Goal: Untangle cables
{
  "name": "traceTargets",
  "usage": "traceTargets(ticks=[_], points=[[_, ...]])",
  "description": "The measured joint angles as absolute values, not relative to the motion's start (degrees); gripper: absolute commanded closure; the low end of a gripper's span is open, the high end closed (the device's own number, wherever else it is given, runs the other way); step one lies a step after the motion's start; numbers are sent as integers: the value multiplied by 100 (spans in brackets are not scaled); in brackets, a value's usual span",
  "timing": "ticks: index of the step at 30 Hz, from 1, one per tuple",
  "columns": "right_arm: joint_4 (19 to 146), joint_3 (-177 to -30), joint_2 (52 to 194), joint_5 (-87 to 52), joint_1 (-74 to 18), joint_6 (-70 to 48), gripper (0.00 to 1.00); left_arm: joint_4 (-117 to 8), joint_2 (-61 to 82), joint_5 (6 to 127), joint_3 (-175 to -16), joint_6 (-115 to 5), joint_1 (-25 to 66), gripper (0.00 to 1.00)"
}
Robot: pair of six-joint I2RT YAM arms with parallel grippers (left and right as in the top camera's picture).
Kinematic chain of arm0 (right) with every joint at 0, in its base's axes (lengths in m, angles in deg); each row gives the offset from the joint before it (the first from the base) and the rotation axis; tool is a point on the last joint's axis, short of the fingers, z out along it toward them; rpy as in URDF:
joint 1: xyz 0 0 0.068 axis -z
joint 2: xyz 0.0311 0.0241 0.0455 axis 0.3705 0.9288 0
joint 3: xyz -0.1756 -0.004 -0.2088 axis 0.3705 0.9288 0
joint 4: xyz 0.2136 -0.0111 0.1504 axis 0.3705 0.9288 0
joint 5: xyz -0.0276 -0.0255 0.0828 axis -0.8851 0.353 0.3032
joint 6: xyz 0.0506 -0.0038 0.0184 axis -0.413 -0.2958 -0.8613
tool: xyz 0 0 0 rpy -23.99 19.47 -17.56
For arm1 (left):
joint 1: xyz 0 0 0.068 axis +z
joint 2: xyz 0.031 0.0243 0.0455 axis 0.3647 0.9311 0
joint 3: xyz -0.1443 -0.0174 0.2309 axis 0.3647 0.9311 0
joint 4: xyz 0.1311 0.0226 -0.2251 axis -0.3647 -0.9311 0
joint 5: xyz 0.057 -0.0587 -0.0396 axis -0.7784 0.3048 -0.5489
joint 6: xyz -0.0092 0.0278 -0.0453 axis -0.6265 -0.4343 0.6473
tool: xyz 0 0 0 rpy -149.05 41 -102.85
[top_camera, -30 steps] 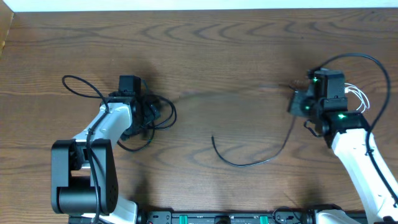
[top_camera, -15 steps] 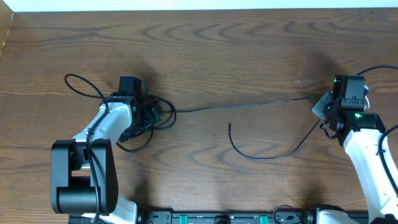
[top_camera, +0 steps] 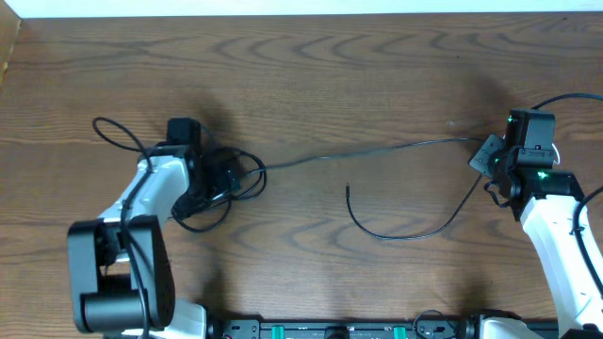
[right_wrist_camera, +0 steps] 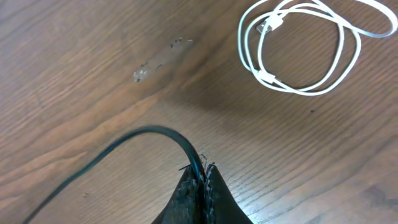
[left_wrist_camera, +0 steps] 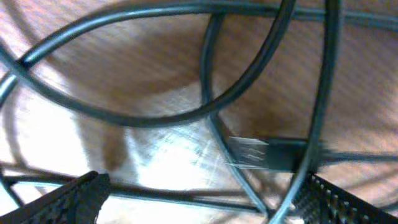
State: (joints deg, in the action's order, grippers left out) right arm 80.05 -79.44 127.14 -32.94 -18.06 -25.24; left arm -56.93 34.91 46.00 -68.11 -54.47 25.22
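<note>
A tangle of black cables (top_camera: 247, 175) lies left of centre, and my left gripper (top_camera: 215, 177) stands open over it. In the left wrist view its gripper (left_wrist_camera: 199, 208) has wide-set fingertips (left_wrist_camera: 74, 198) with crossing black strands (left_wrist_camera: 205, 81) and a plug end (left_wrist_camera: 267, 154) between and ahead of them. One black cable (top_camera: 377, 151) runs from the tangle to my right gripper (top_camera: 487, 156), which is shut on it. From there it curves down to a free end (top_camera: 349, 190). In the right wrist view the gripper (right_wrist_camera: 203, 173) pinches that cable (right_wrist_camera: 149, 133). A coiled white cable (right_wrist_camera: 298, 50) lies apart.
A thicker black cord (top_camera: 118, 132) loops off the left arm toward the table's left side. Another arm cord (top_camera: 565, 98) arcs behind the right arm. The arm bases and a black rail (top_camera: 330, 330) line the front edge.
My right gripper has carried the black cable to the right, drawing a strand out of the tangle across the table. The left arm has shifted slightly left.
</note>
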Motion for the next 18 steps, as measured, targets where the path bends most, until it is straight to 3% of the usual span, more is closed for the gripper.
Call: traceTargets(ticks=[10,18], points=[[8202,-7944,12714,-3775,-1804,-2836,99,-5831,3373,4801,-6791,-5941,2815,2],[7830,-7942,12714,-2890,-1813,-2637,95,-5671,3373,4816,-6769,-5889,2815,2]])
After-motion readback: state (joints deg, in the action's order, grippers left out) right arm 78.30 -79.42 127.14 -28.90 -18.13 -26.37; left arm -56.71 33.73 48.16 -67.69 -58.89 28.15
